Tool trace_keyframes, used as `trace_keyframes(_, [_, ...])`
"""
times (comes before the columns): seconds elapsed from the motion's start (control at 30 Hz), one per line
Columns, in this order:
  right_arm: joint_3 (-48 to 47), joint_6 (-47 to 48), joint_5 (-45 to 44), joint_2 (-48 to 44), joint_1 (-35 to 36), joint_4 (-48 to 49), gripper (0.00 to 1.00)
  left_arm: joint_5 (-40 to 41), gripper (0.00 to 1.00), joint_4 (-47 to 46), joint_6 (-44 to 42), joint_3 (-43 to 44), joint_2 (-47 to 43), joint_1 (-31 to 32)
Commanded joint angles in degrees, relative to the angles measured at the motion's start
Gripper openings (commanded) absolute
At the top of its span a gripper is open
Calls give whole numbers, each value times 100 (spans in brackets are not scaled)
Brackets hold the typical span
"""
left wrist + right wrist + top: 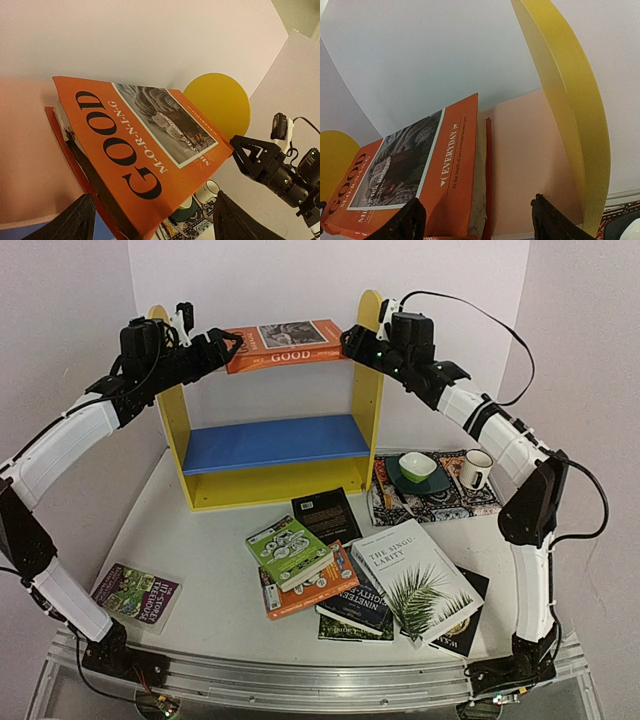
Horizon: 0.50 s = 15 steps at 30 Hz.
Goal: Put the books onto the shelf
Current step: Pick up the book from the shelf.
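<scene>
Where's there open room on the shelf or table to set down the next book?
The blue middle board is bare between the yellow side panels. The table is free between the shelf and the purple floral book. Crowded: the book pile in front, the cloth mat at right, the top board under the orange book.

The shelf [366, 390] is standing at 12 o'clock on the table [200, 530]. A book [290, 345] is lying flat on its top board [525, 165]. The left gripper [232, 343] is sitting at that book's 9 o'clock end, and the right gripper [350, 340] at its 3 o'clock end. A heap of books [345, 585] is lying in front of the shelf, toward 5 o'clock, some resting on others. A lone book [137, 593] is lying at 8 o'clock. A mat [440, 498] is lying at 3 o'clock, just beside the shelf. A bowl [418, 467] and a mug [477, 469] are sitting on it, the mug at the bowl's 3 o'clock.
</scene>
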<state>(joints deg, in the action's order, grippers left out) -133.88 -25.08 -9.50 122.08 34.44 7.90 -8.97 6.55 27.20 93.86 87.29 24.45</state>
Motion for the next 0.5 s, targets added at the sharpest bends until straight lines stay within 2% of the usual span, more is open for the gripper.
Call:
trace_keyframes(0.0, [-172,-380,-1,-61,35,317,70,-117,79,-181,520,507,254,-136])
trace_keyframes(0.13, [-135,-507,194,-66,28,317,62,-219,69,-180,647,623,403,-165])
trace_keyframes(0.27, [-113,-603,456,-115,32,317,49,-375,57,-180,671,694,439,-161])
trace_keyframes(0.47, [193,-830,800,-388,28,358,38,-678,37,-180,716,695,428,-168])
